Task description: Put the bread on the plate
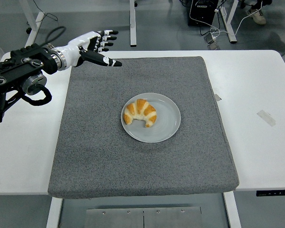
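Observation:
A golden croissant (141,113) lies on the left half of a round grey plate (164,124) in the middle of a grey mat. My left hand (100,46) is raised over the mat's far left corner, well away from the plate, with its fingers spread and nothing in it. The right arm is out of view.
The grey mat (142,156) covers the middle of the white table (261,142). A strip of tape (266,117) lies on the table at the right. Table legs and cables show on the floor beyond the far edge.

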You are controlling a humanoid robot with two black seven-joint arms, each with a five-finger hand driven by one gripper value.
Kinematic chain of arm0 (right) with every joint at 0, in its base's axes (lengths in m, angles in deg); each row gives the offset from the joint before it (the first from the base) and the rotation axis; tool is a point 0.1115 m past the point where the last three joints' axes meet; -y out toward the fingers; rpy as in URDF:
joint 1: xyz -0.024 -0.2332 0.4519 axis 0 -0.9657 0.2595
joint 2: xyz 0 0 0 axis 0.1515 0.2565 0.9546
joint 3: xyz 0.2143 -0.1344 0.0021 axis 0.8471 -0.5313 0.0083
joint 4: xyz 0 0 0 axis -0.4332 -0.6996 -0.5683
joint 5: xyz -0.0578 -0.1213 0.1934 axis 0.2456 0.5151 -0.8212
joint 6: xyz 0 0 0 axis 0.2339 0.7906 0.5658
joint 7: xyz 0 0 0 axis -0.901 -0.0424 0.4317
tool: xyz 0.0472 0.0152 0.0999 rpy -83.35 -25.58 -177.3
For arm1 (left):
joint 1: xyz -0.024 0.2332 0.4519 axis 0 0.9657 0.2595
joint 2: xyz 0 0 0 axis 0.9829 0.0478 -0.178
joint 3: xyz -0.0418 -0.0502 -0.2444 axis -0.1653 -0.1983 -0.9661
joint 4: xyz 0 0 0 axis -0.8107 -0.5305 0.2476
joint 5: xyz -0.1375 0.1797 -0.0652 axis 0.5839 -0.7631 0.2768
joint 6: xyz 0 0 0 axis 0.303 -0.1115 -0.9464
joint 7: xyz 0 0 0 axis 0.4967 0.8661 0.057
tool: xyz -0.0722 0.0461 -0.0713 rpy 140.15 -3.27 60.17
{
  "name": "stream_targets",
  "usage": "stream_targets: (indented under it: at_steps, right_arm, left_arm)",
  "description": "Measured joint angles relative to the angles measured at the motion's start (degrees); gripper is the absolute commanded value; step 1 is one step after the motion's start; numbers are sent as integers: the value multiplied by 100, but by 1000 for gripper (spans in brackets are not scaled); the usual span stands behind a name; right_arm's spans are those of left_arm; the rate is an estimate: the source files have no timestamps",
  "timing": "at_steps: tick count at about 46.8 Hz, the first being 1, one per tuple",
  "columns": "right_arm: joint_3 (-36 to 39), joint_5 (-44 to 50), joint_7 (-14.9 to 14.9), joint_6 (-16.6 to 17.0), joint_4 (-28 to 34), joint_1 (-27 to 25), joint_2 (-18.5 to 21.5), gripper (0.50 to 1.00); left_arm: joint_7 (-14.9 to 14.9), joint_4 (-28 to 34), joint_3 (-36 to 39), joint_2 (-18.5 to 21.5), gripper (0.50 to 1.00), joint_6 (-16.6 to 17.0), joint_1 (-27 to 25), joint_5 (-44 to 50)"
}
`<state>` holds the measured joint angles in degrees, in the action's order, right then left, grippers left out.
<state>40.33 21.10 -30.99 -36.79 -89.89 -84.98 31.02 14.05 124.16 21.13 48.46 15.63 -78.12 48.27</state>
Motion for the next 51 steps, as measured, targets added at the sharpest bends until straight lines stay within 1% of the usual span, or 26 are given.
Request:
stream_targets:
  at_steps: [7, 14, 21, 27, 31, 39, 51]
  right_arm:
    - [0, -1, -1, 0, 0, 1, 0, 1000]
    - [0, -3, -2, 0, 0, 0, 0, 1000]
    - [0, -1, -1, 0, 0, 1, 0, 1000]
    - [0, 0, -2, 0, 0, 1, 0, 1000]
    - [0, 0, -2, 0, 0, 1, 0, 1000]
    - [0, 1, -2, 0, 0, 2, 0, 1000]
    - [3, -1, -2, 9, -9, 1, 0, 1000]
  left_arm:
    - [45, -94, -806, 207, 980, 4, 540, 192]
    - [102, -161, -1726, 229, 981, 1, 1063, 351]
    - [291, -169, -2520, 216, 981, 0, 1430, 586]
    - [337, -165, -2996, 213, 981, 4, 1630, 833]
    - [344, -170, -3150, 217, 981, 6, 1719, 1002]
    - [362, -248, -3177, 221, 983, 6, 1756, 1236]
    - [357, -258, -3201, 272, 981, 8, 1871, 1265]
